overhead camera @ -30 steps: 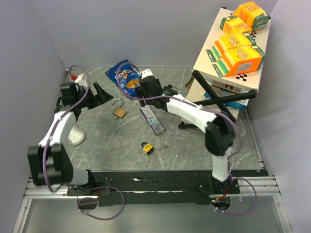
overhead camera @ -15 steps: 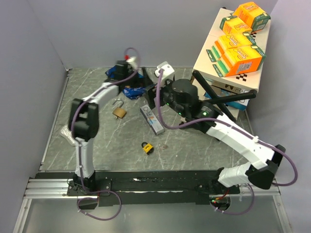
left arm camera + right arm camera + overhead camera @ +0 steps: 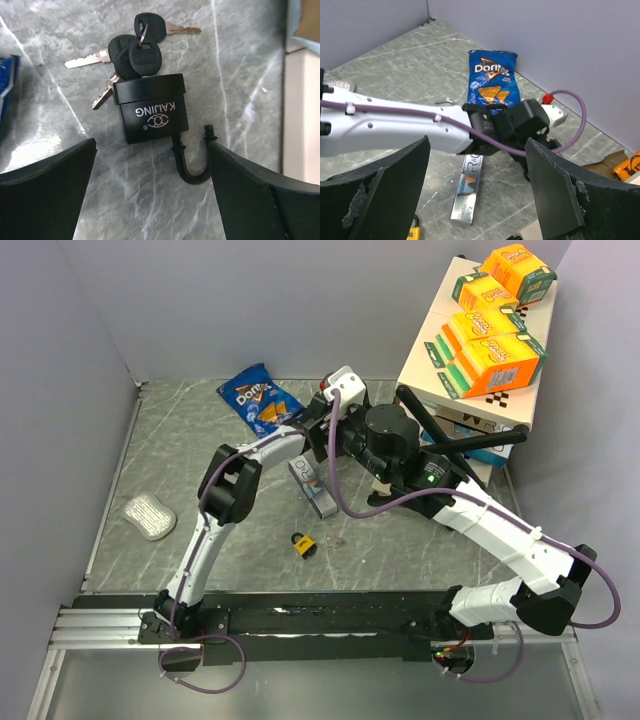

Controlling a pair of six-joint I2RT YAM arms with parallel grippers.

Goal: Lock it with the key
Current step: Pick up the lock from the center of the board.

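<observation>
The black padlock (image 3: 152, 112), shackle (image 3: 192, 165) open and keys (image 3: 135, 50) at its base, is found on the table (image 3: 240, 75) beneath the left gripper (image 3: 151, 145), spread and empty, which is best lowered squarely onto the body alone, the right gripper (image 3: 477, 142) being likewise spread.

Padlock (image 3: 152, 107): black, white lettering. Keys (image 3: 145, 56): black heads, silver blades. Table (image 3: 240, 75): grey, white-veined marble; bag (image 3: 491, 80) blue.

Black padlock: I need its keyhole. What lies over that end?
Four keys on one ring lie at the padlock's end, three blades showing. Their heads cover the keyhole.
</observation>
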